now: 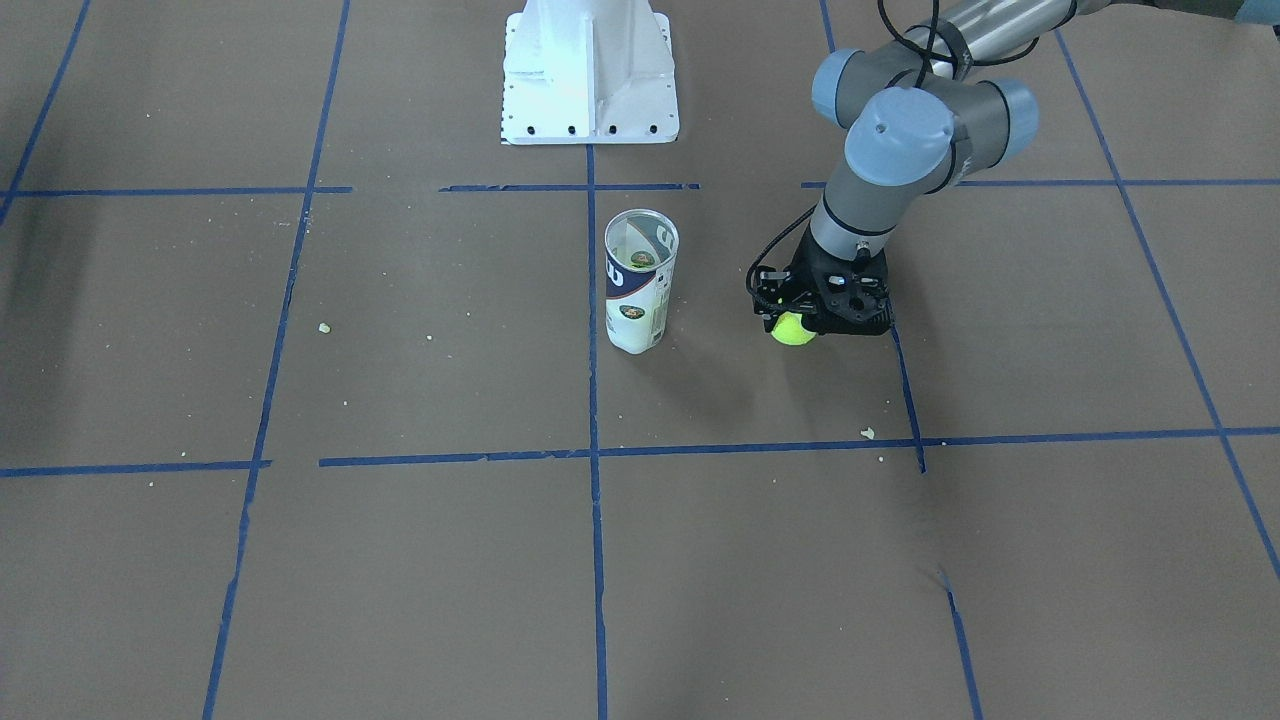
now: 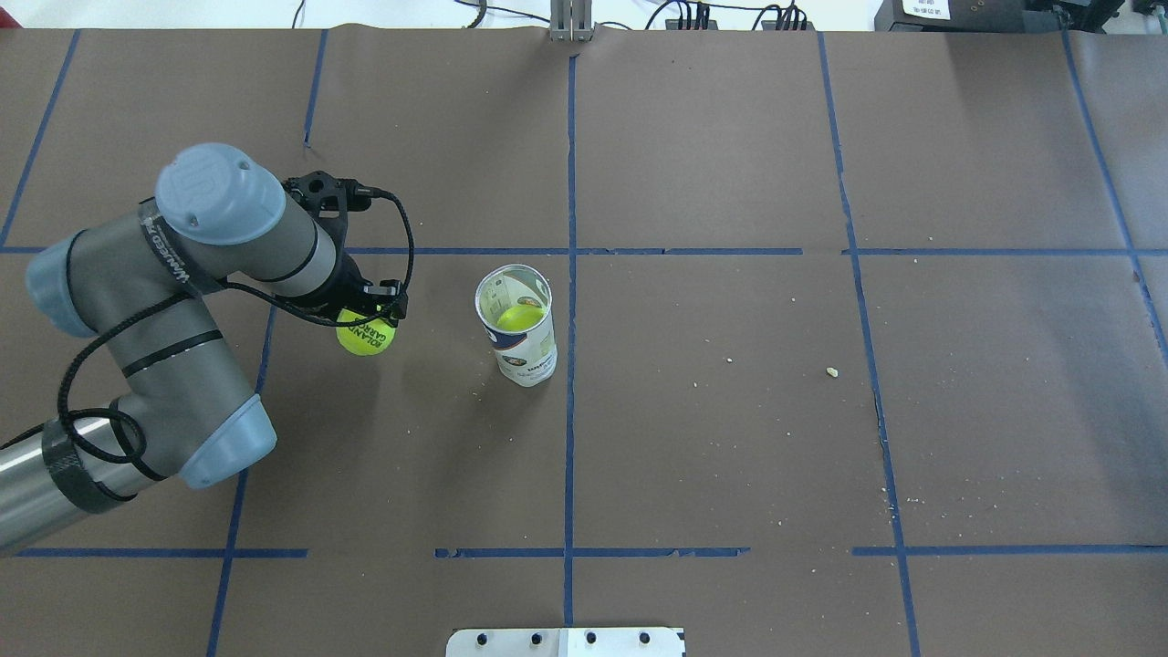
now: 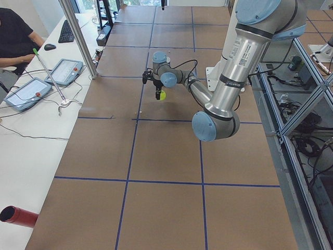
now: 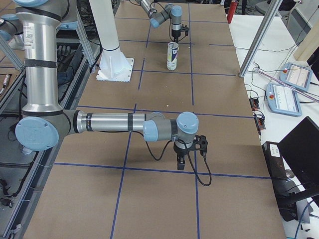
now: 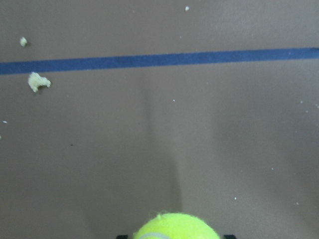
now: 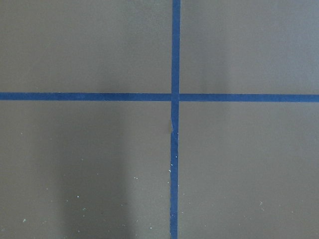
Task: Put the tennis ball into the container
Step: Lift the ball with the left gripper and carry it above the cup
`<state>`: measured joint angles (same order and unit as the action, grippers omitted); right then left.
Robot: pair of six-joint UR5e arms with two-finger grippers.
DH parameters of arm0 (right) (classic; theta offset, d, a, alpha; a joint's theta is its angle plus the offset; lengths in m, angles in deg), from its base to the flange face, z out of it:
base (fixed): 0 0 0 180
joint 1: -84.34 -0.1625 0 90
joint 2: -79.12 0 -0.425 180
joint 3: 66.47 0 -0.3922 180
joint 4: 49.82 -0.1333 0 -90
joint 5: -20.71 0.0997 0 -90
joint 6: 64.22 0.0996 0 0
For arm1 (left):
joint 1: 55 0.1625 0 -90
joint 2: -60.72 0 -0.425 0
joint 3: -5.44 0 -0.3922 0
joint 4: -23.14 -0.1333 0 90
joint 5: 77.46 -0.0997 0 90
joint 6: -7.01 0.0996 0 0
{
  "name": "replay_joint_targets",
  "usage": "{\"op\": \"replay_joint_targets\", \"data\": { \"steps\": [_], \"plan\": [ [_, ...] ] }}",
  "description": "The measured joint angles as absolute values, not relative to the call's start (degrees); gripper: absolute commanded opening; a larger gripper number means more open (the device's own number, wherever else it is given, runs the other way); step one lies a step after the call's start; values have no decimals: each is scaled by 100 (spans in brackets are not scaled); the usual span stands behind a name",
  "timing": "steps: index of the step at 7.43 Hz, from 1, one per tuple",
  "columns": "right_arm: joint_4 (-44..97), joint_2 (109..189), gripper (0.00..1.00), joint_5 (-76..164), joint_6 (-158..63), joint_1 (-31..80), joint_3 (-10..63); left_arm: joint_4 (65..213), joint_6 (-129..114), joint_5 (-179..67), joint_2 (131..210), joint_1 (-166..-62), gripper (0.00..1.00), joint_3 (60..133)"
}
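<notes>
— On the brown-papered table (image 1: 400,560), left of centre as seen from over the robot's shoulders: what does the left gripper (image 2: 367,318) have?

— Its fingers are pinched on the tennis ball (image 1: 793,329), a fuzzy yellow-green ball with dark lettering across it. The gripper points down at the table, and in its wrist camera the top of the ball just pokes into the bottom edge.

— And the container (image 1: 640,282)?

— Upright, mouth open, just left of the central blue tape line (image 2: 570,456) in the overhead view, and nearer the camera than the white robot base (image 1: 590,70) in the front view. The held ball is to the container's left in the overhead view, near it but apart, beside it rather than over its opening.

— Anything inside?

— A second ball (image 2: 520,317), yellow-green, low in the can.

— The right gripper (image 4: 180,163)?

— Well apart from the can, at the table's far right end, pointing down near a tape crossing. The right side camera shows its fingers spread wide open.

— Loose bits?

— Pale crumbs (image 5: 37,81) lie on the paper beside a tape line.
</notes>
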<state>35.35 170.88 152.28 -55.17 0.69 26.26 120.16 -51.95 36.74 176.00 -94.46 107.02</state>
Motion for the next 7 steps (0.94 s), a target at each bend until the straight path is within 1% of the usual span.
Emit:
{"op": "replay_joint_targets", "data": {
  "steps": [2,4,6,7],
  "plan": [
    [3535,17088,100,15228,-5517,67,2626,10887,-4818,3685,17710,-9780,0,11503],
    [3535,17088,100,15229,-5517,66,2626,9626,-4601,3706,18184,-10203,0,12125],
    [3535,17088,100,15229,-5517,66,2626,8697,-4581,4011,18881,-10309,0,12339],
    [3535,17088,100,15229,-5517,66,2626,8575,-4677,4149,19145,-10299,0,12267]
  ]
}}
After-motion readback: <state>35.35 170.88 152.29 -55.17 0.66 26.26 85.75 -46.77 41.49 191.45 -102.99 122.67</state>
